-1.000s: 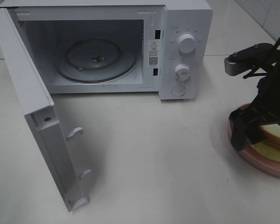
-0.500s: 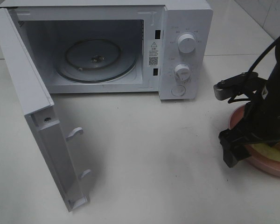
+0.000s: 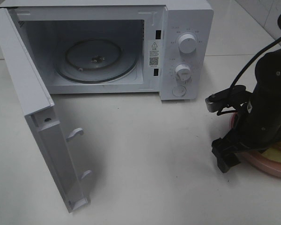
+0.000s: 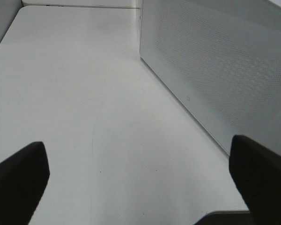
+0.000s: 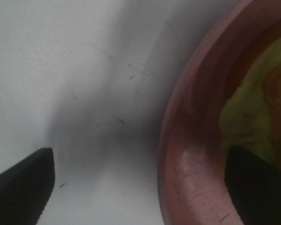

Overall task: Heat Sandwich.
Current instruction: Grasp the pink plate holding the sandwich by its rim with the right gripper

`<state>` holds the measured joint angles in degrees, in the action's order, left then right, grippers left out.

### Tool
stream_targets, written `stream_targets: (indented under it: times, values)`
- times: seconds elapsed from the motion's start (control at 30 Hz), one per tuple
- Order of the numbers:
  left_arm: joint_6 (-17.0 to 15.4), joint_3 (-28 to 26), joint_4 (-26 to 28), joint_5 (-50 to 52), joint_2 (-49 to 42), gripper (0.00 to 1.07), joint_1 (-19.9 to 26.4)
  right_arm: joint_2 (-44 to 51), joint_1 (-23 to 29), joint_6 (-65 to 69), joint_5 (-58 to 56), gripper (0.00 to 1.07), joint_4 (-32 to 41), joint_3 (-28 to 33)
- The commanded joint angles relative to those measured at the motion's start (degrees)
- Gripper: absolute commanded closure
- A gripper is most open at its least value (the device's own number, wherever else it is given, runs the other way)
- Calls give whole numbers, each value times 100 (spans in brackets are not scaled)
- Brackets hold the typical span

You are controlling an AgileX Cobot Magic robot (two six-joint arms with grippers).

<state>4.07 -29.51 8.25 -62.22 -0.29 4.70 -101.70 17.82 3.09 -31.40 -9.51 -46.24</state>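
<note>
The left gripper (image 4: pixel 140 176) hung with its black fingers spread wide, holding nothing, above the white tabletop (image 3: pixel 154 154) and near the perforated side wall of the white microwave oven (image 3: pixel 187 28). The oven's white door (image 3: pixel 37 117) stood swung fully open on the left. Inside, the round glass turntable (image 3: pixel 96 58) lay bare. Two white dials, one upper (image 3: pixel 187 43) and one lower (image 3: pixel 182 71), sat on the control panel to the right of the cavity.

Farther right, the right gripper (image 5: pixel 140 183) was low over the near edge of the round pink plate (image 3: pixel 276 168), its jaws released and gaping: one black finger (image 3: pixel 222 157) stood outside the rim, the other over the plate (its tip close to the food). The square white-bread sandwich with pale green lettuce (image 5: pixel 250 117) lay on that plate, ungrasped, largely hidden by the arm in the high view.
</note>
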Motion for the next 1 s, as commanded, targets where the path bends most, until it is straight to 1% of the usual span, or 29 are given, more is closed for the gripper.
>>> stream_targets:
  times: [0.03, 0.23, 0.27, 0.3, 0.37, 0.4, 0.43, 0.47, 0.53, 0.57, 0.6, 0.63, 0.67, 0.7, 0.73, 1.0]
  values:
    - [-34, 0, -11, 63, -97, 9, -17, -183, -34, 103, 126, 19, -103, 29]
    - [-34, 0, -11, 63, -97, 9, -17, -275, -34, 103, 212, 21, -126, 29]
    - [-34, 0, -11, 63, -97, 9, -17, -286, -34, 103, 212, 24, -126, 29]
    - [-34, 0, -11, 63, -97, 9, -17, -286, -34, 103, 212, 24, -126, 29]
    - [-34, 0, -11, 63, -97, 9, -17, -309, -34, 103, 212, 31, -149, 29]
    - [-34, 0, -11, 63, -97, 9, -17, -309, -34, 103, 212, 35, -149, 29]
    - [-34, 0, -11, 63, -97, 9, -17, -309, -34, 149, 212, 45, -189, 29]
    - [-34, 0, -11, 63, -97, 9, -17, -309, -34, 149, 212, 45, -189, 29]
    - [-34, 0, -11, 63, -97, 9, -17, -309, -34, 258, 206, 56, -258, 29]
    - [-34, 0, -11, 63, -97, 9, -17, -309, -34, 378, 206, 72, -350, 29]
    - [-34, 0, -11, 63, -97, 9, -17, -309, -34, 464, 201, 80, -407, 29]
    - [-34, 0, -11, 63, -97, 9, -17, -309, -34, 464, 201, 80, -407, 29]
    - [-34, 0, -11, 63, -97, 9, -17, -309, -34, 516, 189, 87, -453, 29]
    - [-34, 0, -11, 63, -97, 9, -17, -309, -34, 550, 172, 95, -521, 29]
    - [-34, 0, -11, 63, -97, 9, -17, -309, -34, 550, 143, 107, -625, 29]
    - [-34, 0, -11, 63, -97, 9, -17, -298, -11, 556, 143, 107, -636, 29]
